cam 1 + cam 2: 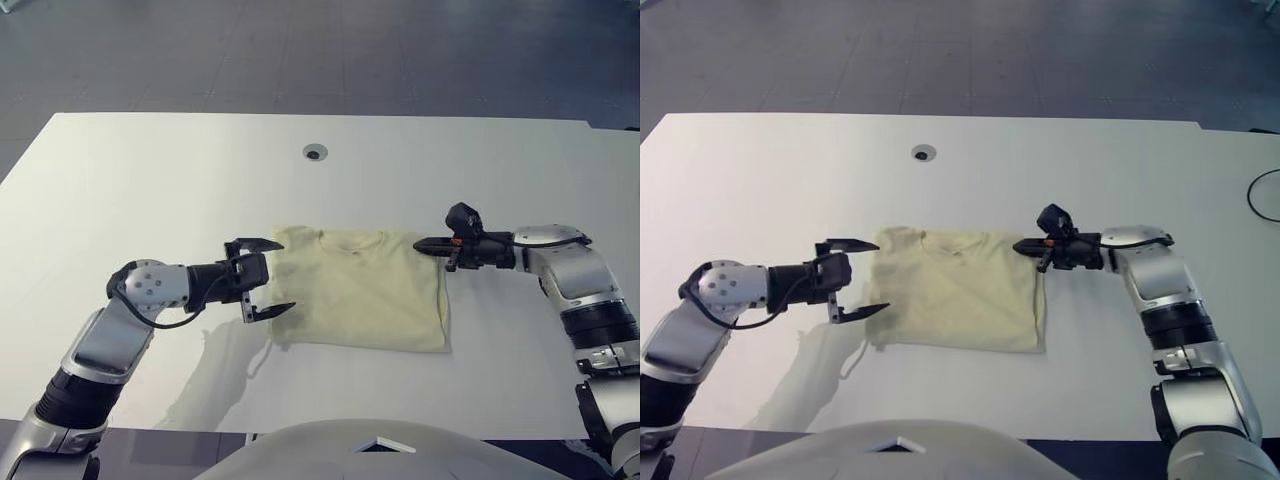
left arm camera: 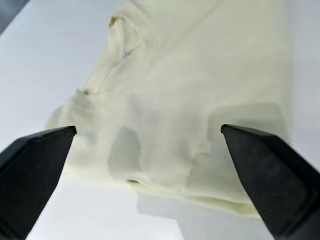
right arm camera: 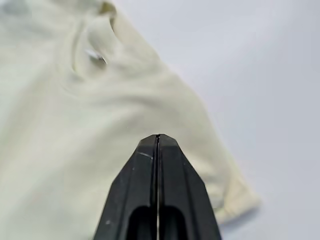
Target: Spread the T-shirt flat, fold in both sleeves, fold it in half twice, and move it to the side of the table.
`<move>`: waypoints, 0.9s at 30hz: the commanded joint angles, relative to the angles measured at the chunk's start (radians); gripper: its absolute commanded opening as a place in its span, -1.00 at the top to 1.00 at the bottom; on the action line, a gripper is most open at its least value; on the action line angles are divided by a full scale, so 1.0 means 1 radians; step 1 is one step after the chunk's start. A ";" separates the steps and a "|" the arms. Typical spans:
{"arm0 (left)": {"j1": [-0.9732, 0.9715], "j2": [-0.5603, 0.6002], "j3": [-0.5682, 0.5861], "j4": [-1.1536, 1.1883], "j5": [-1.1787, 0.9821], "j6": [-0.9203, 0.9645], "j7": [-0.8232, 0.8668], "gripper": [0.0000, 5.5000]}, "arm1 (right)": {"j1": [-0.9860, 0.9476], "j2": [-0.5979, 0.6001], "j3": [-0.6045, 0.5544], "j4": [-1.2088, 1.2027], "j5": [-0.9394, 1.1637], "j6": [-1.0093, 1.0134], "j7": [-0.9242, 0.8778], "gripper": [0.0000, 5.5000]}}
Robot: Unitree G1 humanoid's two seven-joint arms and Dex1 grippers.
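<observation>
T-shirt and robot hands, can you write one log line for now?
T-shirt: flat on table | left gripper: open, at left edge | right gripper: shut, at right shoulder

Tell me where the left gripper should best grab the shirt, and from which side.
Probably the left edge of the shirt, near the far shoulder corner, approached from the robot's left. The shirt lies flat, so only its edges offer a lip. The open left gripper faces that edge; one finger could slide under along the table.
</observation>
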 commanded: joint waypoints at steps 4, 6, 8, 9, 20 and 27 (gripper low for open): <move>0.045 0.047 -0.078 0.036 0.138 -0.056 0.019 -0.96 | -0.059 0.015 0.075 0.112 -0.131 -0.106 0.030 1.00; 0.027 0.060 -0.097 0.074 0.175 -0.081 0.013 -0.96 | -0.051 0.006 0.097 0.100 -0.155 -0.120 0.052 1.00; -0.024 0.064 -0.112 0.144 0.210 -0.122 0.010 -0.96 | -0.041 -0.012 0.113 0.078 -0.182 -0.137 0.071 1.00; -0.052 0.064 -0.120 0.180 0.224 -0.142 0.009 -0.96 | -0.037 -0.021 0.117 0.068 -0.193 -0.142 0.076 1.00; -0.515 0.030 -0.262 0.816 0.408 -0.588 -0.038 -0.96 | 0.149 -0.187 0.143 -0.338 -0.195 0.024 0.194 1.00; -0.853 -0.155 -0.420 1.309 0.642 -0.942 0.218 -0.96 | 0.299 -0.113 0.138 -0.639 -0.066 0.313 0.086 1.00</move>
